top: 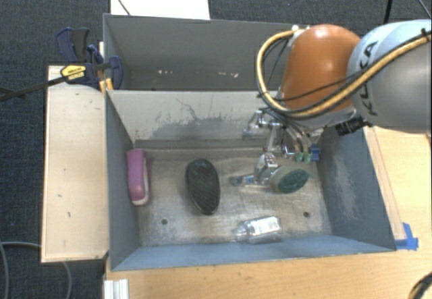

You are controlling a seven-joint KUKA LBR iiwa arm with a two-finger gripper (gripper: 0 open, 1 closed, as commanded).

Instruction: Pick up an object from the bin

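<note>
My gripper (pixel 268 173) sits low in the bin (pixel 202 48), right of the black oval lump (pixel 202 186) and just beside a dark green disc (pixel 291 180). I cannot tell whether it is open or closed, as its fingers look small and are seen edge-on. I judge that a glancing touch could skid the disc farther right of the lump.
</note>
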